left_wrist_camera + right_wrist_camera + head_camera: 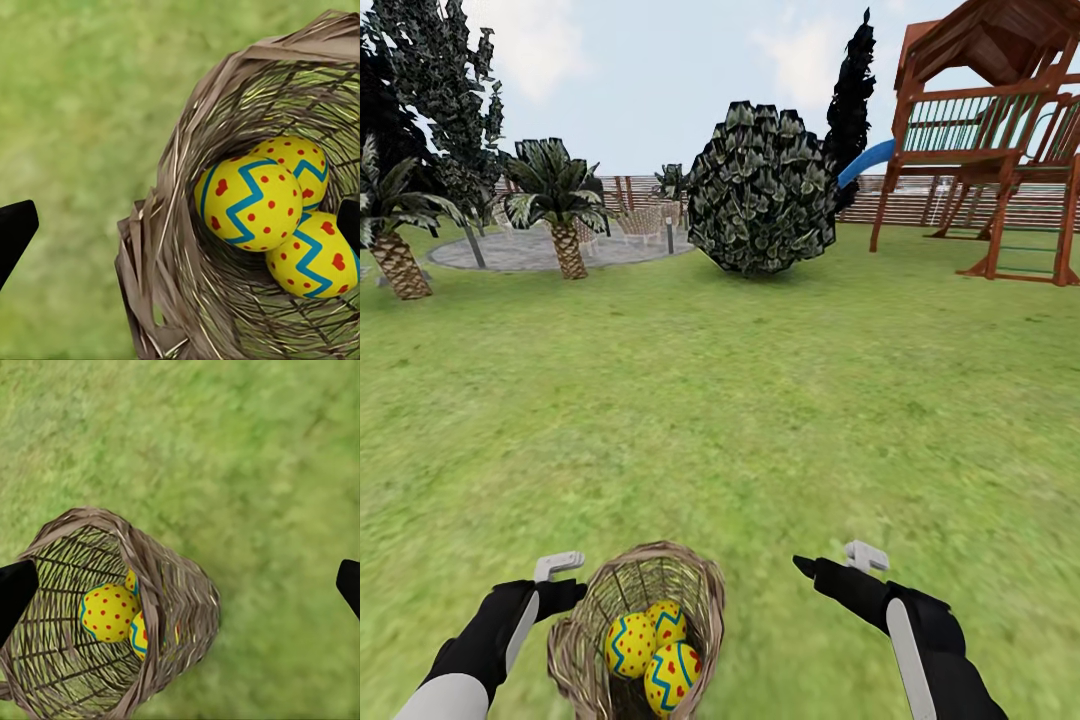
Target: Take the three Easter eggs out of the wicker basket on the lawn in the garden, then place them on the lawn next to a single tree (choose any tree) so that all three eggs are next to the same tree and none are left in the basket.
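Hovering both arms over the wicker basket [640,625], I get ready to pick.

All three Easter eggs [655,650] sit inside it on the lawn [760,420]. My left end effector [560,585] is spread just beside its rim, my right end effector [840,565] spread farther off, leaving room above the eggs.

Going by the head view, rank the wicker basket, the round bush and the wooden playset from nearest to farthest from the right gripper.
1. wicker basket: just to the left of the right gripper, on the near lawn.
2. round bush: far ahead, mid-lawn.
3. wooden playset: far ahead to the right; its posts stand about level with the bush, so 2 and 3 are close to call.
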{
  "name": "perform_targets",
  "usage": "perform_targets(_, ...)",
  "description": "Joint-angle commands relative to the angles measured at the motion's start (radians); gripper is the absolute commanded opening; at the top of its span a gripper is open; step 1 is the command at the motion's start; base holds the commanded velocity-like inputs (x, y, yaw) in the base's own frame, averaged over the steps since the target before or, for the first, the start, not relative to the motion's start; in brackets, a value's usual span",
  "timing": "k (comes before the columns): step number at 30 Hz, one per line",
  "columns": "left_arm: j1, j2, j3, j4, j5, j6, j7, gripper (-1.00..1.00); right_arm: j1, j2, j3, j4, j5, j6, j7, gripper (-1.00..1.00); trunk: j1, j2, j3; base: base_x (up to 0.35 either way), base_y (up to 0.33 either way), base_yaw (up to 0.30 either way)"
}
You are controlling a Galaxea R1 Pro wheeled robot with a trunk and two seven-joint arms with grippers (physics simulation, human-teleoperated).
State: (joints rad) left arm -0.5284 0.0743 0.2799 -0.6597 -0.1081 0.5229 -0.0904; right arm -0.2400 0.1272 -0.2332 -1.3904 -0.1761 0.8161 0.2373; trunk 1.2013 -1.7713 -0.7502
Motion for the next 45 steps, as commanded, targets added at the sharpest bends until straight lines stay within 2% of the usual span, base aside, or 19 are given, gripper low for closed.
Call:
perform_targets(1,0.000,-0.001,0.005,-0.001,-0.010,0.005,-0.010,1.00,-0.001,0.001,-0.003,-0.001,0.000,0.005,0.005,1.00,0.004,-0.008,-0.004,0.000,0.000,0.000)
perform_targets(13,0.000,0.008,0.009,0.000,-0.007,0.012,-0.018,1.00,-0.001,0.002,-0.003,0.000,0.000,0.002,0.005,1.00,0.050,-0.092,-0.042,0.000,0.000,0.000)
perform_targets(15,-0.001,0.009,0.021,0.000,-0.004,0.012,-0.021,1.00,-0.001,0.002,-0.003,0.001,0.000,0.002,0.005,1.00,0.058,-0.106,-0.048,0.000,0.000,0.000)
perform_targets(19,-0.001,0.009,0.078,0.000,0.005,0.012,-0.029,1.00,-0.001,0.002,-0.003,0.002,0.000,0.002,0.005,1.00,0.073,-0.134,-0.061,0.000,0.000,0.000)
perform_targets(23,-0.001,0.008,0.098,0.001,0.009,0.013,-0.030,1.00,-0.001,0.002,-0.003,0.003,0.000,0.001,0.005,1.00,0.088,-0.162,-0.073,0.000,0.000,0.000)
perform_targets(27,-0.001,0.002,0.103,0.001,0.010,0.014,-0.029,1.00,-0.001,0.002,-0.003,0.003,0.000,0.001,0.005,1.00,0.104,-0.190,-0.086,0.000,0.000,0.000)
perform_targets(39,-0.001,0.001,0.105,0.001,0.014,0.016,-0.028,1.00,-0.001,0.002,-0.003,0.005,0.000,0.001,0.005,1.00,0.104,-0.190,-0.086,0.000,0.000,0.000)
perform_targets(45,-0.001,0.010,0.103,0.001,0.074,0.046,-0.028,1.00,-0.001,0.003,-0.003,0.007,0.001,0.000,0.004,1.00,0.104,-0.190,-0.086,0.000,0.000,0.000)
